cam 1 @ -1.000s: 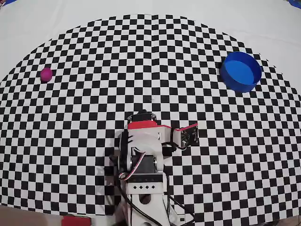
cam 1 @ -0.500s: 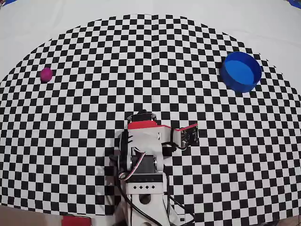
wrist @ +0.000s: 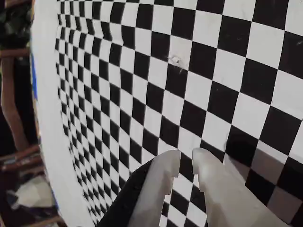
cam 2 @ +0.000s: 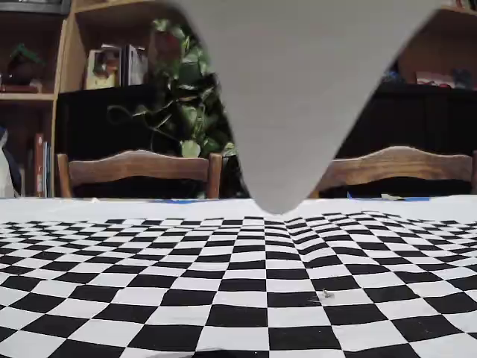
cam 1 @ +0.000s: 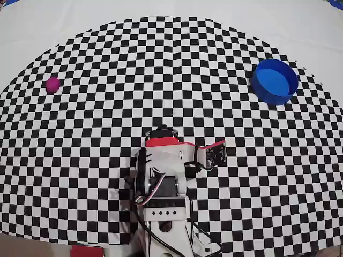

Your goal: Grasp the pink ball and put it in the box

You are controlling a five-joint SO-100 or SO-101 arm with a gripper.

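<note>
On the checkered bench (cam 1: 96, 160), the pink ball (cam 1: 52, 84) is seen far left in the overhead view, well apart from the blue box (cam 1: 275, 81) at far right. Between them the arm is folded, its gripper (wrist: 186, 157) nearly closed and empty in the wrist view

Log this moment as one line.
phase: pre-reach | gripper: nearly shut, empty | pink ball: far left, untouched | box: far right, empty

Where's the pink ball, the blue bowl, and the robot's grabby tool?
pink ball (cam 1: 52, 84): overhead view, middle of the ball.
blue bowl (cam 1: 275, 79): overhead view, its inside floor.
tool (wrist: 186, 162): wrist view, gap between the two white fingertips, nearly closed.
</note>
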